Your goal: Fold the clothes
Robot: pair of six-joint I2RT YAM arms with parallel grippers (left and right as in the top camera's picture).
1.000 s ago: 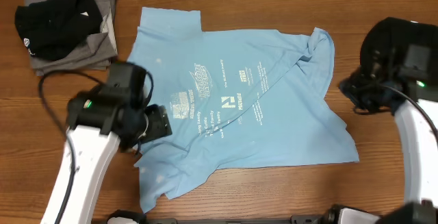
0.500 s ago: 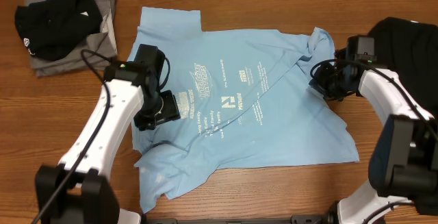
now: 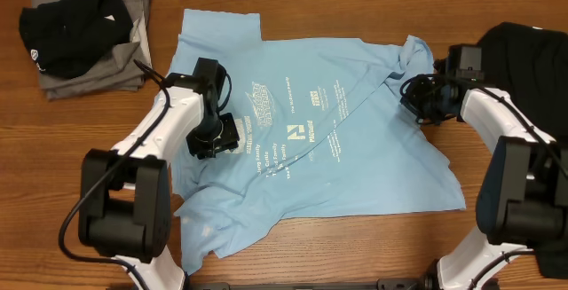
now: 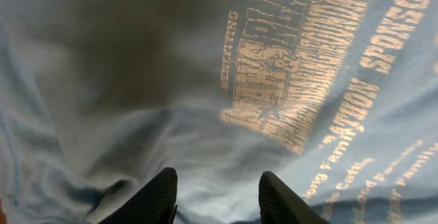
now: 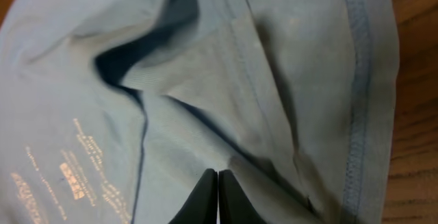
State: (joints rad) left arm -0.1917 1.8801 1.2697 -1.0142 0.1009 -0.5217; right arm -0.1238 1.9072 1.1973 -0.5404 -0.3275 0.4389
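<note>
- The shirt [image 3: 355, 175] was laid print-up at the middle of the table [image 3: 497, 246], mostly flat, with its right far corner bunched and a diagonal crease running from there toward the lettering.
- The left gripper [image 3: 216, 137] was set down on the shirt's left part, just left of the print. Its jaws were apart, with the cloth nearly flat below the fingers [image 4: 159, 195]. No firm pinch could be confirmed.
- The right gripper [image 3: 415, 97] was placed on the bunched right far corner. Its jaws were together, and creases ran past the tips, but no pinch of cloth could be seen.
- Reason judged: one hold per side, so the panel could be lifted and folded over evenly.
- The long axis was seen running left to right, tilted slightly near-left to far-right. One sleeve pointed far at the left end. The neck end could not be told.
- A black shirt [image 3: 532, 59] was left at the far right, and a pile [image 3: 80, 33] at the far left, both well apart from the work.
</note>
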